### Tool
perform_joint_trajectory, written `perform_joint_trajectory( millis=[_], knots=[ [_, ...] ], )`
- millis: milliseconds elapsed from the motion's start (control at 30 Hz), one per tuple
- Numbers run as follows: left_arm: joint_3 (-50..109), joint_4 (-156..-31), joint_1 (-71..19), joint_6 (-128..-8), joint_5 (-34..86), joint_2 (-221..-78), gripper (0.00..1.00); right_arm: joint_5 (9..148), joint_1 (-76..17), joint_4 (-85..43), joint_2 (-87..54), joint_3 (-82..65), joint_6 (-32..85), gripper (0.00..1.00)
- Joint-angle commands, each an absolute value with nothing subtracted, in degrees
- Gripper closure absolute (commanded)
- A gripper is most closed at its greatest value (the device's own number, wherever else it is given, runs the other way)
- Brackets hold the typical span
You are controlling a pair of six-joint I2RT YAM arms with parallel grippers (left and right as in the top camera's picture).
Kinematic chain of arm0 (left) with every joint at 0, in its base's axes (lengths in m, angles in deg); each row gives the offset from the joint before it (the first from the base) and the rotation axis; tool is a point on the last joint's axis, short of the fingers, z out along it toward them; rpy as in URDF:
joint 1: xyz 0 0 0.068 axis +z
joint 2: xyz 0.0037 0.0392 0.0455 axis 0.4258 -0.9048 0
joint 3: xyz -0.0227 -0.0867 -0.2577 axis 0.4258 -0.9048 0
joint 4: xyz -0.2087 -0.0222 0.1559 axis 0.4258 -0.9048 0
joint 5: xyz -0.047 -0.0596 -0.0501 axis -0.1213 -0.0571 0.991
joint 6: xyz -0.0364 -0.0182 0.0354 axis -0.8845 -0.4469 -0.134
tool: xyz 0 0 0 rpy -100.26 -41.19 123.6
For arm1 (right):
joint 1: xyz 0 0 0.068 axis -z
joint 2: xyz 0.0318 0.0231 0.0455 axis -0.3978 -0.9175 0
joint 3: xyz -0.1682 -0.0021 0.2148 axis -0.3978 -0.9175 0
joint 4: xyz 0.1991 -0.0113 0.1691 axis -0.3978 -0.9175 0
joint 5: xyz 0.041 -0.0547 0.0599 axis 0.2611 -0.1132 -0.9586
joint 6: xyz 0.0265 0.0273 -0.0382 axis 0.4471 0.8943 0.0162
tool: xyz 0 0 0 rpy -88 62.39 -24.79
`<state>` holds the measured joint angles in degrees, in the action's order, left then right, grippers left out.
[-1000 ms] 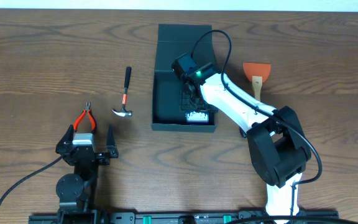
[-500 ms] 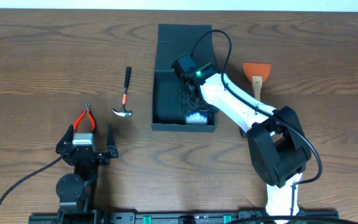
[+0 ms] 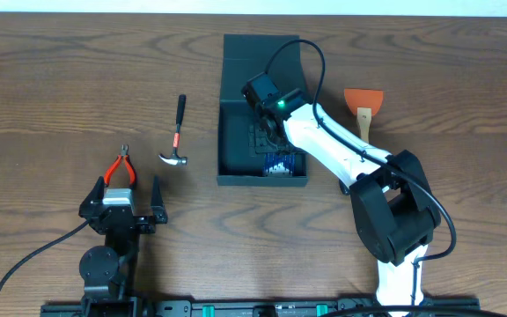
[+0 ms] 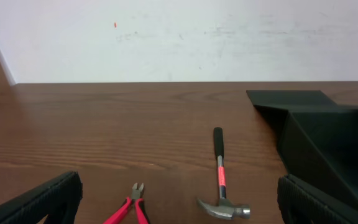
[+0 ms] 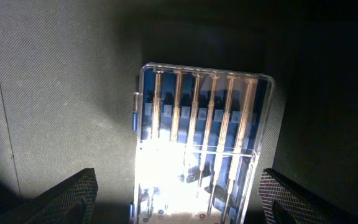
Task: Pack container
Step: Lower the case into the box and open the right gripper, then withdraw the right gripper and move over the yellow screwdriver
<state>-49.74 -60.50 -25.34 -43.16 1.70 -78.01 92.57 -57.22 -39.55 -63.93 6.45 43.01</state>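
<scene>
Two arms work at the tabletop (image 3: 60,88). The right gripper (image 3: 269,136) reaches down into the container (image 3: 236,141), its jaws spread wide and holding nothing. The drill-bit case (image 5: 197,143) lies flat on the container floor below and between them, with no contact visible. The left gripper (image 3: 126,192) sits at the near left, jaws likewise spread and empty. Relative to one second earlier, the case occupies the same near-right part of the container but shows less glare from overhead, and the right arm's pose is almost unchanged. The flap lid stands open on the far side, and bare floor lies left of the case. Hammer (image 3: 178,136) and pliers (image 3: 121,167) lie left of the container and a scraper (image 3: 363,106) lies to its right, all apart from its walls.
</scene>
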Motion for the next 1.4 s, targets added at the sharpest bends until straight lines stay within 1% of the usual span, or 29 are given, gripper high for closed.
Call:
perform_joint_trajectory(
  millis=[0, 167, 300, 467, 567, 700, 800, 967, 1100, 1167, 1367],
  knots=[
    [-50.36, -61.38, -25.50, -42.36, 2.48, -77.66, 0.02, 92.26, -57.59, -39.87, -63.80, 10.30, 40.15, 0.15],
    [-50.36, -61.38, -25.50, -42.36, 2.48, -77.66, 0.02, 92.30, -57.24, -43.37, -63.80, 18.21, 39.03, 0.15],
    [-50.36, -61.38, -25.50, -42.36, 2.48, -77.66, 0.02, 92.30, -56.02, -49.23, -63.80, 26.47, 36.87, 0.16],
    [-50.36, -61.38, -25.50, -42.36, 2.48, -77.66, 0.02, 92.54, -53.04, -59.50, -63.80, 34.54, 32.54, 0.12],
    [-50.36, -61.38, -25.50, -42.36, 2.48, -77.66, 0.02, 92.57, -49.96, -64.96, -63.75, 36.74, 30.14, 0.09],
    [-50.36, -61.38, -25.50, -42.36, 2.48, -77.66, 0.02, 93.20, -45.02, -70.56, -63.64, 36.81, 28.76, 0.05],
    [-50.36, -61.38, -25.50, -42.36, 2.48, -77.66, 0.01, 93.18, -40.80, -72.24, -63.64, 36.81, 27.41, 0.04],
    [-50.36, -61.38, -25.50, -42.36, 2.48, -77.66, 0.02, 93.16, -36.37, -73.38, -63.64, 36.46, 23.32, 0.04],
    [-50.36, -61.38, -25.50, -42.36, 2.48, -77.66, 0.01, 93.16, -34.60, -74.21, -63.64, 35.26, 20.08, 0.04],
    [-50.36, -61.38, -25.50, -42.36, 2.48, -77.66, 0.02, 92.65, -34.14, -74.34, -63.64, 33.40, 19.19, 0.02],
    [-50.36, -61.38, -25.50, -42.36, 2.48, -77.66, 0.01, 92.00, -34.03, -71.89, -63.64, 23.02, 16.74, 0.01]
  ],
)
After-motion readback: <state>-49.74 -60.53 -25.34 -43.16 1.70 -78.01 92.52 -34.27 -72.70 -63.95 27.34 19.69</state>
